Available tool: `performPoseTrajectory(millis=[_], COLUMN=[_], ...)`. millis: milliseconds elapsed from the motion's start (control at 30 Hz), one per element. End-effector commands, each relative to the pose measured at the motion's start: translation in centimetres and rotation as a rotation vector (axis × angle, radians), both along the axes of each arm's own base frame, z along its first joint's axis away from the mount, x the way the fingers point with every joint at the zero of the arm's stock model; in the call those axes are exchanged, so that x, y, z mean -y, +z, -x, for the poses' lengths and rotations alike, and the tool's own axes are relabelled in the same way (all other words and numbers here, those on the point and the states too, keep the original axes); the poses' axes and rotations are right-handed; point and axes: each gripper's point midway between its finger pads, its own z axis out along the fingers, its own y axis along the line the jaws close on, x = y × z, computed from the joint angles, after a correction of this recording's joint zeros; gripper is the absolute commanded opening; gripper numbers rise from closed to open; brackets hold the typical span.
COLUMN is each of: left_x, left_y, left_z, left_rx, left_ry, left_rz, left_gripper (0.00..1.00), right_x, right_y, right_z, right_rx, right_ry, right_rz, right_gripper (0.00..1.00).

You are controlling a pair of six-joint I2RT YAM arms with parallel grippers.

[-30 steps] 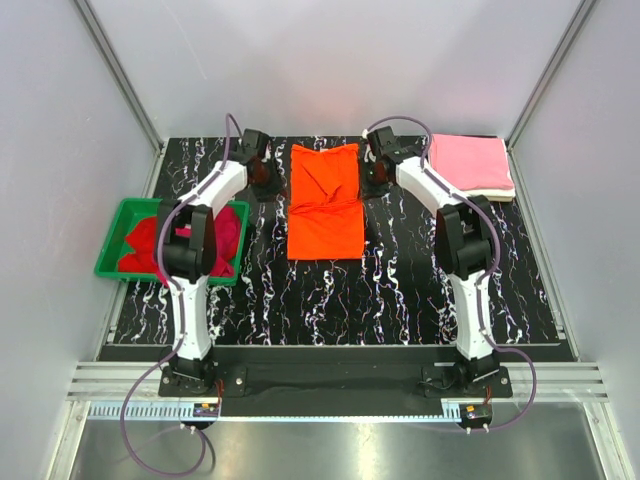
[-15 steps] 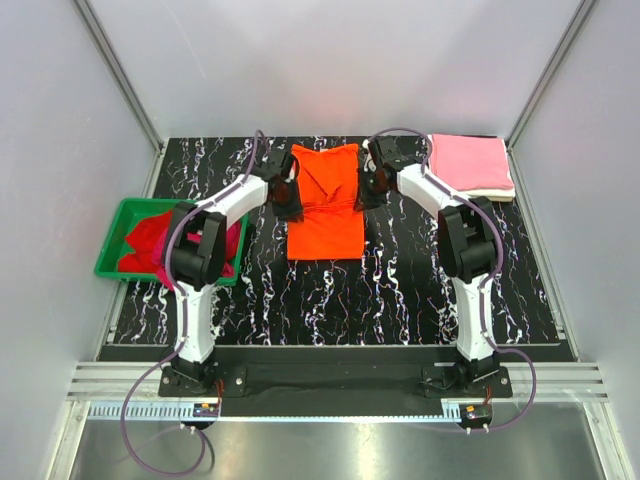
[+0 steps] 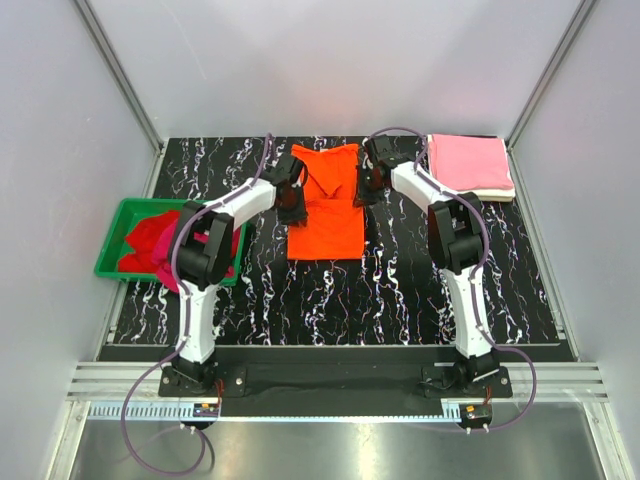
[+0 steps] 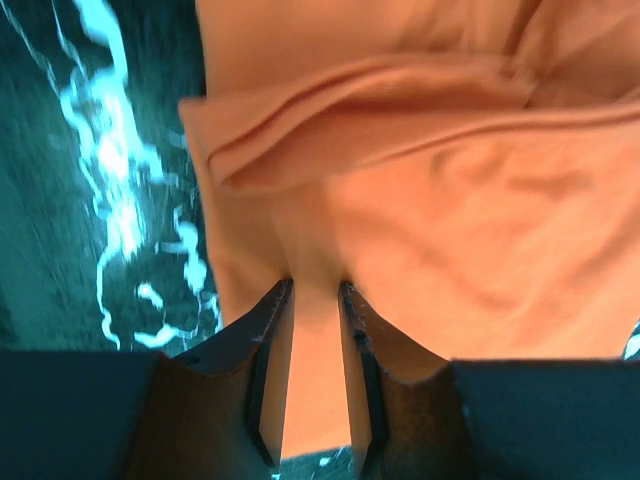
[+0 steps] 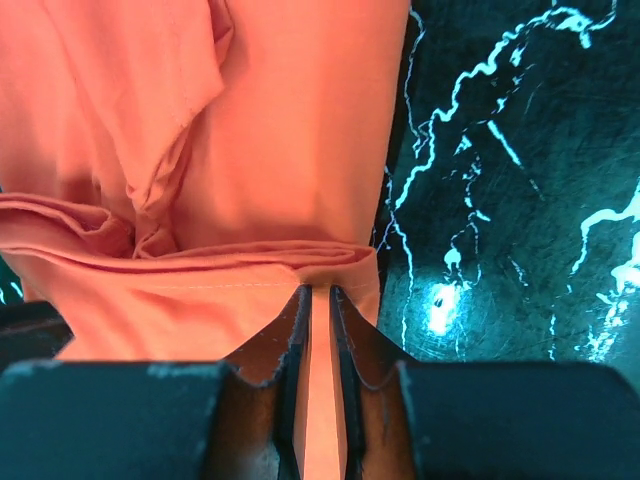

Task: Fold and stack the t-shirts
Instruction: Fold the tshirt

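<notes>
On the black, white-veined counter, the orange t-shirt lies at the centre, its long axis running 12 to 6 o'clock as I see it from overhead, collar end toward 12. A raised cross-fold cuts it about midway.

Both arms have reached that fold. The left fingers are over the shirt's 9 o'clock edge and the right fingers on its 3 o'clock edge, roughly level with each other. Each pair is drawn narrow with a strip of orange cloth running up between the pads, but I read only the right as pinching the hem, the left being still part open and moving over the cloth.

The coming move turns on that symmetry: neither arm is nearer, the grippers face each other across the short axis, and the fold has to travel along the long one — evenly, I judge, or the soft knit will skew.

The cloth is matte and limp, bunched into rounded ridges just ahead of the pads. A flat, squared pink t-shirt waits at 2 o'clock. At 8 o'clock, a red t-shirt is heaped in a green bin.
</notes>
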Motion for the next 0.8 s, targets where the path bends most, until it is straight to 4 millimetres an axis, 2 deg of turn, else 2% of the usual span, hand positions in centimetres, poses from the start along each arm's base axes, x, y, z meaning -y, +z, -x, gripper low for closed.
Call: performPoseTrajectory(millis=[0,133,167,233,267,333,367,400,467,500,567,600,700,767], left_x=[0.2,-0.3,-0.8,-1.3,-2.1,-2.7,-3.5,-3.4,-3.5,-3.4,-3.0,-2.8,-2.2,-2.9], left_y=[2.9,3.1,3.2,2.7,2.5,1.5,1.1,0.6,0.2,0.3,0.6,1.1,2.9,4.3], left_z=[-4.1,-5.7,-6.2,-7.0,-7.4,-8.1,-8.4,-8.8,-9.4,-9.9,-10.4,-10.8,-11.0,-10.8], left_rx=[0.134,0.137,0.137,0.135,0.132,0.117,0.110,0.102,0.095,0.103,0.115,0.133,0.162,0.184], left_ry=[0.016,0.034,0.045,0.059,0.077,0.089,0.100,0.093,0.078,0.068,0.053,0.040,0.016,0.033], left_rz=[-0.013,-0.017,-0.013,-0.017,-0.020,-0.016,-0.015,0.001,0.022,0.030,0.051,0.056,0.083,0.069], left_gripper=[0.29,0.30,0.30,0.30,0.30,0.30,0.30,0.30,0.30,0.30,0.31,0.31,0.32,0.34], right_x=[0.5,0.4,0.3,0.0,-0.1,-0.6,-0.5,-0.4,-0.3,-0.6,-0.7,-0.9,-1.4,-1.5], right_y=[3.5,5.0,5.7,5.9,6.8,6.4,7.4,6.5,7.3,6.5,7.2,6.3,5.8,4.8], right_z=[-1.6,-1.1,-0.9,0.0,0.4,2.2,2.7,4.0,5.1,6.5,7.4,8.6,10.4,11.0], right_rx=[0.089,0.098,0.104,0.084,0.090,0.043,0.052,0.013,0.015,-0.020,-0.017,-0.049,-0.059,-0.072], right_ry=[-0.033,-0.035,-0.035,-0.020,-0.015,0.012,0.017,0.025,0.035,0.056,0.067,0.076,0.100,0.106], right_rz=[0.004,-0.018,-0.027,-0.053,-0.070,-0.103,-0.118,-0.122,-0.142,-0.160,-0.192,-0.200,-0.212,-0.219], right_gripper=[0.19,0.19,0.20,0.21,0.22,0.24,0.25,0.26,0.29,0.29,0.29,0.29,0.27,0.25])
